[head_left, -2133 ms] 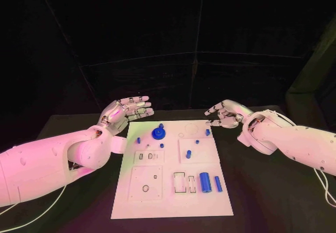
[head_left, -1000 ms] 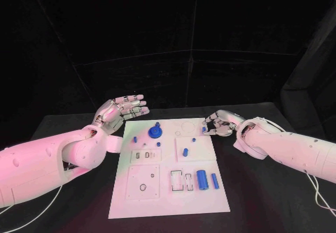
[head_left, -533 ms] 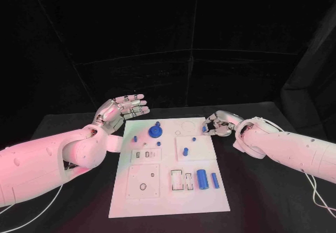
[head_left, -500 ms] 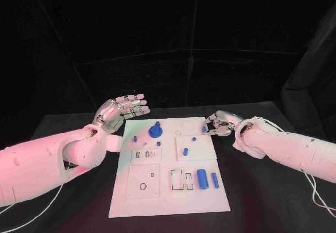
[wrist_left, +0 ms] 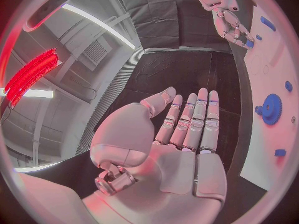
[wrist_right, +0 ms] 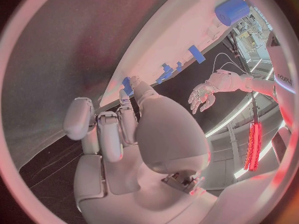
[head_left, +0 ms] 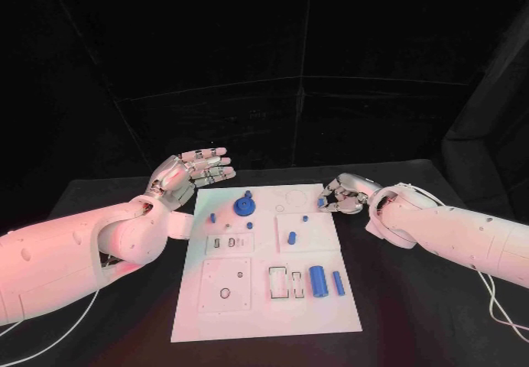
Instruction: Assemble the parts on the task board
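The fingers (wrist_right: pixel 126 97) of the right hand (head_left: pixel 344 195) are curled at the far right corner of the task board (head_left: pixel 264 313), pinching one small blue peg (wrist_right: pixel 127 86) there. The left hand (head_left: pixel 189 177) is raised off the board's far left corner, palm open, its fingers (wrist_left: pixel 190 119) straight and holding nothing. The white board lies in the middle of the black bench (head_left: pixel 441 321). On it I count one blue gear (head_left: pixel 244 206), two blue cylinders lying side by side (head_left: pixel 319 282), one thick and one thin, and several small blue pegs (head_left: pixel 292 238) scattered across the far half; their exact number cannot be told.
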Robot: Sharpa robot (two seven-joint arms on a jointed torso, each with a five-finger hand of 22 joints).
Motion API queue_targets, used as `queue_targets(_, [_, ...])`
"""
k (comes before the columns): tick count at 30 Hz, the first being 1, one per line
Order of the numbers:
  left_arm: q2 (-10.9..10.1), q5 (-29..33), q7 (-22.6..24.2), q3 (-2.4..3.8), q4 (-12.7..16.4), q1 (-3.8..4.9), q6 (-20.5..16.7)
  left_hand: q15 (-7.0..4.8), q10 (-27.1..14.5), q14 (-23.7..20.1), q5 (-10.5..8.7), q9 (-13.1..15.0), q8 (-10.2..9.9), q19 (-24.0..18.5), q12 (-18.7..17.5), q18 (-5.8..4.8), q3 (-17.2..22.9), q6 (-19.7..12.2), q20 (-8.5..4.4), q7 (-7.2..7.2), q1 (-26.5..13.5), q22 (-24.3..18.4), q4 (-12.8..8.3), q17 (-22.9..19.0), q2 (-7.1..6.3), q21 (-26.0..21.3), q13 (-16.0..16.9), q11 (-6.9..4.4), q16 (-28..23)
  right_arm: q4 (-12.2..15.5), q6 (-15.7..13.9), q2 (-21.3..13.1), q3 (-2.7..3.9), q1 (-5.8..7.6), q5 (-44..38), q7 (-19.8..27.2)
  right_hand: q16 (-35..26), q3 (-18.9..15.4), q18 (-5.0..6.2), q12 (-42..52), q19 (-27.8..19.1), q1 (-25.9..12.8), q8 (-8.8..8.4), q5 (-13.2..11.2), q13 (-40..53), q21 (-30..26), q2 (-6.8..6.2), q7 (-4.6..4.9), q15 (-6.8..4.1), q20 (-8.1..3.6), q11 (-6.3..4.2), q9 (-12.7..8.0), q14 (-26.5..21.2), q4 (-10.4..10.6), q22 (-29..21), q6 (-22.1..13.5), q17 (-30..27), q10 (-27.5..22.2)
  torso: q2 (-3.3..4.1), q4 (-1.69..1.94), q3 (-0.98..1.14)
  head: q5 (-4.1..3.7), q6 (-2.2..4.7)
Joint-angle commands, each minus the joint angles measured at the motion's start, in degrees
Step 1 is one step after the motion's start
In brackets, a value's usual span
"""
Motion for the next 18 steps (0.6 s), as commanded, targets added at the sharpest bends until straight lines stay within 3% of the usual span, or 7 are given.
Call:
queue_targets(1, [0.0,-0.1,0.2,0.05,0.0,0.07,0.8,-0.09,0.2,0.3,0.16,0.0,0.1,0.3,0.4,1.04,0.3,-0.3,0.06,5.11,-0.4,-0.1,0.0,-0.1,-0.01,-0.2,0.0,0.0,0.4,0.1,0.3,0.1,0.02,0.07,-0.4,0.1,0.2,0.3,-0.8,0.3,0.1,0.1,0.34,-0.1,2.6,0.3,0.44,-0.03,-0.4,-0.42,-0.4,0.1,4.9,-0.1,0.1,0.3,10.2,0.0,0.0,-0.01,0.01,0.04,-0.05])
queue_targets(12, [0.1,-0.1,0.2,0.05,0.0,0.07,0.9,-0.09,0.2,0.3,0.16,0.0,0.1,0.3,0.4,1.04,0.3,-0.3,0.06,5.11,-0.4,-0.1,0.0,-0.1,-0.01,-0.2,0.0,0.0,0.4,0.1,-1.0,0.5,0.03,0.05,-0.5,-0.7,0.2,0.3,-0.83,0.3,0.2,-0.2,0.28,-0.4,2.7,0.3,0.37,-0.09,-0.52,-0.57,-0.49,-0.1,4.9,0.0,0.2,0.5,10.2,0.1,0.02,0.03,0.02,0.02,-0.21])
queue_targets(18, [0.1,-0.1,0.1,0.05,-0.1,0.06,0.9,-0.09,0.2,0.3,0.16,0.0,0.1,0.3,0.4,1.04,0.3,-0.3,0.06,5.11,-0.4,-0.1,0.0,-0.1,-0.01,-0.2,0.0,0.0,0.4,1.1,-3.3,0.4,0.03,0.04,-0.3,-0.7,0.3,0.5,-0.89,0.6,0.4,-0.8,0.63,0.4,3.1,0.5,0.79,-0.54,-0.8,-0.83,-0.85,0.0,5.0,0.3,0.6,1.6,10.5,0.4,-0.02,-0.01,0.04,0.16,-0.21])
